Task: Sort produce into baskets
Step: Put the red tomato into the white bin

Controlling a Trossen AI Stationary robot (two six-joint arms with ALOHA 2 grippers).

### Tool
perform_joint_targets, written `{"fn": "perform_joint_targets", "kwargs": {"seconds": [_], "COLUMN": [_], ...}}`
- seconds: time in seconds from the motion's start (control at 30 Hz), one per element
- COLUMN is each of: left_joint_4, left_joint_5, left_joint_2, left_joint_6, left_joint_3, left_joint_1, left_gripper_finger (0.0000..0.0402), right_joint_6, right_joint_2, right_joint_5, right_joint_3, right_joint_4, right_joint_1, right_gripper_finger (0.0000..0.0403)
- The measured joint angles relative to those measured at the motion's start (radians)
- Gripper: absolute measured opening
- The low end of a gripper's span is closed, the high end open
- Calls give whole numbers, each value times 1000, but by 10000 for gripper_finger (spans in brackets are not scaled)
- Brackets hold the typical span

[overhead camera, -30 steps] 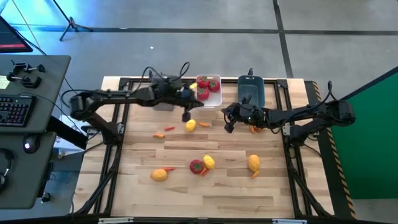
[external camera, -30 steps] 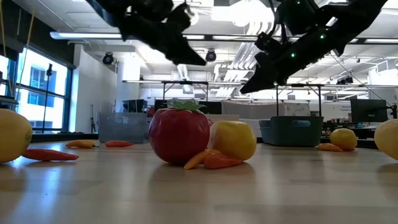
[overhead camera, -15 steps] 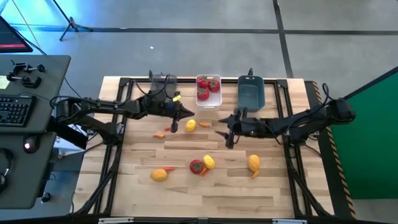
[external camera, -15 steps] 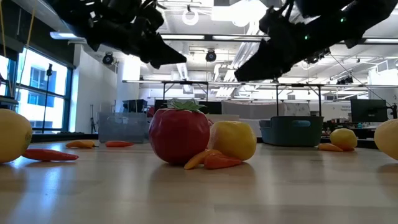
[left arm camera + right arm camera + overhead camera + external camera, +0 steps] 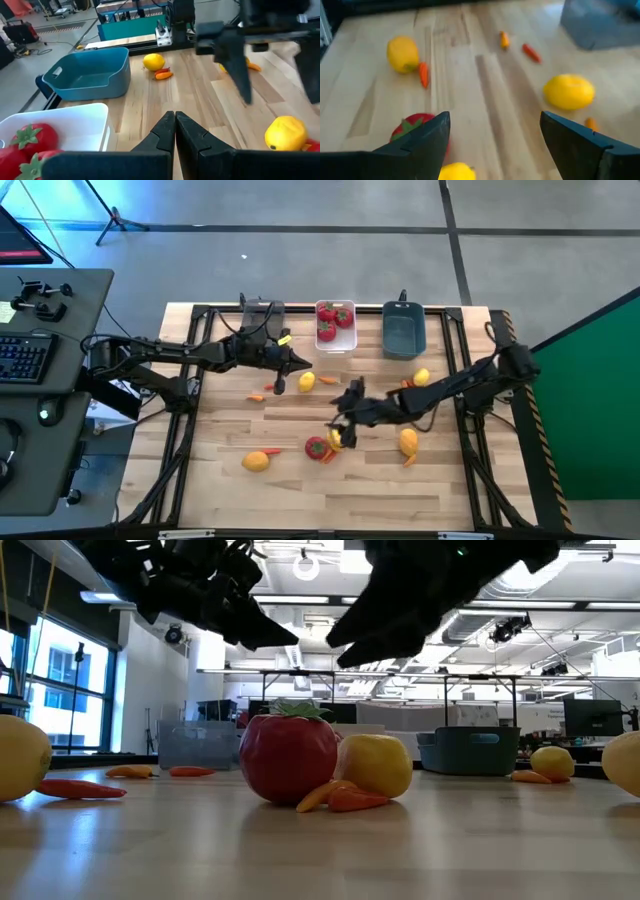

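Three tomatoes (image 5: 335, 320) lie in the white basket (image 5: 336, 344) at the far edge of the worktop (image 5: 300, 485), and a fourth tomato (image 5: 316, 447) sits out near the middle, touching a lemon (image 5: 336, 440). Five lemons show in all: that one, one near the left pincer (image 5: 306, 381), one at the near left (image 5: 256, 461), one to the right (image 5: 408, 442) and one just in front of the teal basket (image 5: 421, 377). The teal basket (image 5: 403, 330) holds nothing that can be seen; the grey basket (image 5: 198, 744) shows clearly only in the low view. Several small orange pieces are scattered about.

The left pincer (image 5: 291, 361) hangs with its fingers pressed together, where it was half a second ago. The right pincer (image 5: 343, 417), fingers spread wide, has swung from mid-worktop down toward the tomato and lemon pair.
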Motion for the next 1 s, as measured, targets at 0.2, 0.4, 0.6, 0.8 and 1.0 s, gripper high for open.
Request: {"fn": "perform_joint_targets", "kwargs": {"seconds": [0.2,0.4,0.6,0.8,1.0], "left_joint_4": [-10,-49,-81,-104,-107], "left_joint_5": [0,0,0,0,0], "left_joint_2": [0,0,0,0,0], "left_joint_6": [11,19,29,38,38], "left_joint_3": [0,0,0,0,0], "left_joint_1": [0,0,0,0,0], "left_gripper_finger": [0,0,0,0,0], "right_joint_6": [138,190,193,185,149], "right_joint_2": [142,307,466,584,638], "right_joint_5": [-53,-65,-101,-123,-151], "right_joint_3": [268,554,816,982,1026], "right_joint_4": [-308,-604,-862,-1031,-1030], "right_joint_1": [43,68,76,82,85], "right_gripper_finger": [301,301,301,310,343]}}
